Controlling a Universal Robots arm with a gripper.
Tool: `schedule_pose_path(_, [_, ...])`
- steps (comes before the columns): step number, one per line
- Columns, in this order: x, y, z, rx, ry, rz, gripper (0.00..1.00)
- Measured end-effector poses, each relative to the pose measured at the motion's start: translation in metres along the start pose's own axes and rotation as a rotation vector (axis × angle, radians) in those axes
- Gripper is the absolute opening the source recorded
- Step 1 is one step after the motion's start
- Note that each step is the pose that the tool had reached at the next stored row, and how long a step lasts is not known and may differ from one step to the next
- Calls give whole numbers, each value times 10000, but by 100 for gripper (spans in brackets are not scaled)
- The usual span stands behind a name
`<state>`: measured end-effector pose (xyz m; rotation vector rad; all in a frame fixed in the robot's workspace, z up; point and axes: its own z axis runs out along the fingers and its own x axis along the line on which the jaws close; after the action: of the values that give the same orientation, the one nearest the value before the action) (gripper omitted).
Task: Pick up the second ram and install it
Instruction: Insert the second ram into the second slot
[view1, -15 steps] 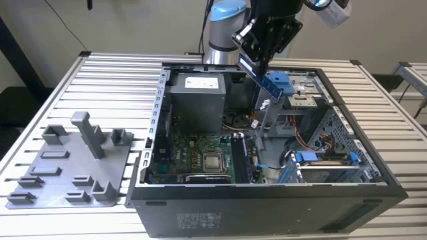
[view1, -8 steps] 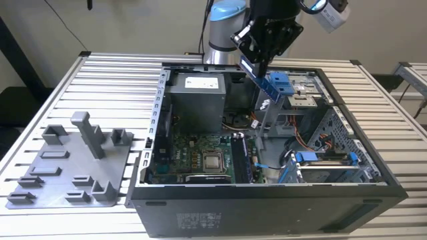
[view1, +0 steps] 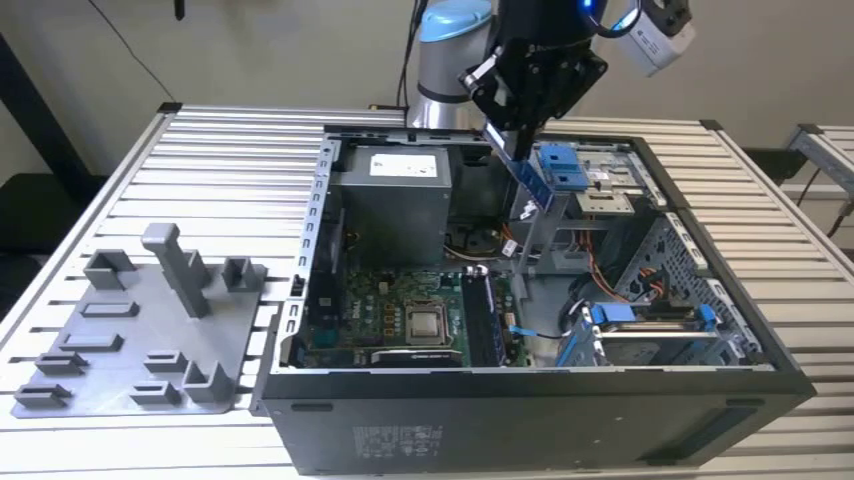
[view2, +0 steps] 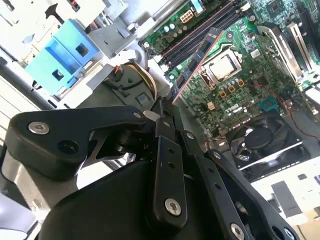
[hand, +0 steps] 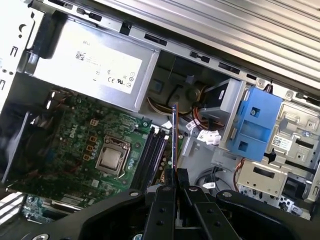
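My gripper (view1: 515, 122) hangs above the open computer case (view1: 534, 400), shut on the second ram (view1: 527, 175), a slim blue stick that slants down from the fingers. In the first wrist view the ram (hand: 173, 140) shows edge-on, held by the gripper (hand: 173, 179) off to the side of the memory slots (hand: 154, 152) beside the processor (hand: 109, 159). In the second wrist view the ram (view2: 194, 67) juts out from the gripper (view2: 164, 116) towards the motherboard's slots (view2: 200, 32). The stick is clear of the board, in the air.
A grey holder tray (view1: 134, 340) with upright blocks lies on the slatted table at the exterior view's left of the case. Inside the case are the power supply (view1: 400, 195), blue drive brackets (view1: 567, 165), loose cables (view1: 514, 245) and a fan (view2: 260, 142).
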<state>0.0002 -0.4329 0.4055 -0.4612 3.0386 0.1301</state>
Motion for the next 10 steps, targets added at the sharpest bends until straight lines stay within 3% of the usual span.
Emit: schedule_pose_path(10, [15,0,46,53,3,992,13])
